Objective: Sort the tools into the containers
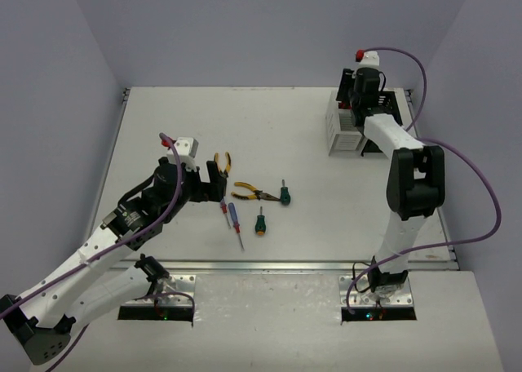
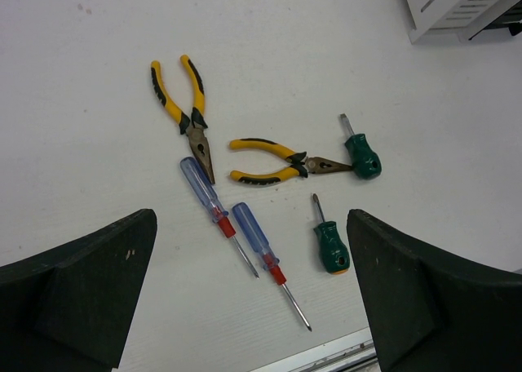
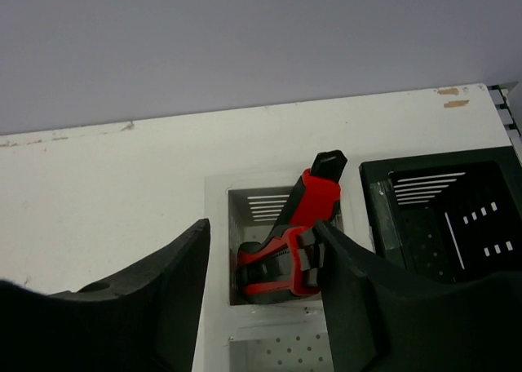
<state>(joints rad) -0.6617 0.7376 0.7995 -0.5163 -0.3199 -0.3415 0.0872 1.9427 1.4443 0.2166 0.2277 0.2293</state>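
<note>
1. My right fingers are standing apart over the white bin at the far right of the bench. They are clamping nothing.
2. The red utility knife is sitting in that bin, tilted with one end poking above the rim. It is lying close against one of my fingers, and I cannot tell whether it is touching.
3. I am judging the knife as light, stiff and hard-shelled, with a slick casing. The thick middle of the body would be the place to grip it.
4. The black bin is standing just beside the white one.
5. My left fingers are spread wide and hovering above the loose tools, holding none of them.
6. Lying there are the long-nose pliers, the shorter pliers, two stubby green screwdrivers and two blue-handled screwdrivers.
7. I am reckoning the pliers heaviest. Their sleeved handles should grip well, so I would pinch across both just behind the pivot.
8. The thin screwdrivers are looking light, round and ready to roll, so I would take them across the handle. The stubby ones are fat, so mid-handle is best.
9. Crowding: the shorter pliers' nose is meeting one stubby handle, and the long-nose tip is lying just beside a blue handle. Either lift could nudge a neighbour.
</note>
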